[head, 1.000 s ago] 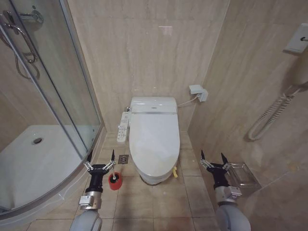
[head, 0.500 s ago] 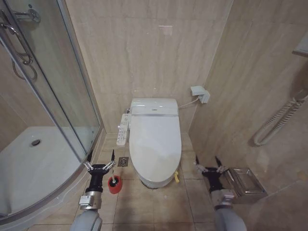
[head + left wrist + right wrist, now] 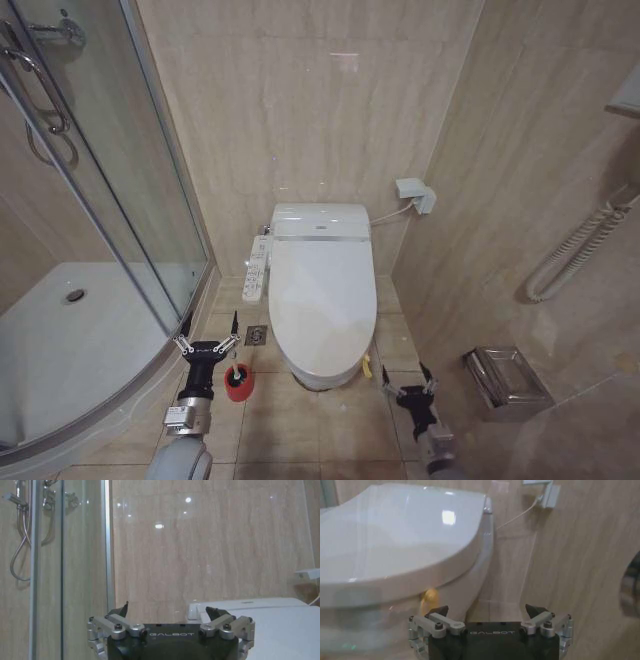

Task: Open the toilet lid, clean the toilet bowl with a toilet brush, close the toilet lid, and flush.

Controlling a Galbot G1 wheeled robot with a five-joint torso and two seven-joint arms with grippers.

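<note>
Since the earlier frames: right gripper (image 3: 409, 376) lower and nearer the toilet bowl (image 3: 318, 378), now just off its front right corner, by the yellow strap (image 3: 366, 366); fingers spread wide, holding nothing. Right arm mostly cut off by the lower edge of the head view. Left gripper (image 3: 207, 334) unchanged in place off the bowl's front left, fingers likewise spread and empty.

Toilet lid (image 3: 320, 300) down, covering the bowl; bowl interior hidden, only a sliver of ceramic visible under the lid front. Button panel (image 3: 257, 267) along the bowl's left side. Toilet brush (image 3: 237, 374) standing in red holder cup (image 3: 238, 381) on the floor left of the bowl front; brush partly hidden behind left gripper, handle hard to make out.

Right wrist view: lid (image 3: 395, 536) close ahead, strap (image 3: 429, 596) beneath its rim, blurred.
</note>
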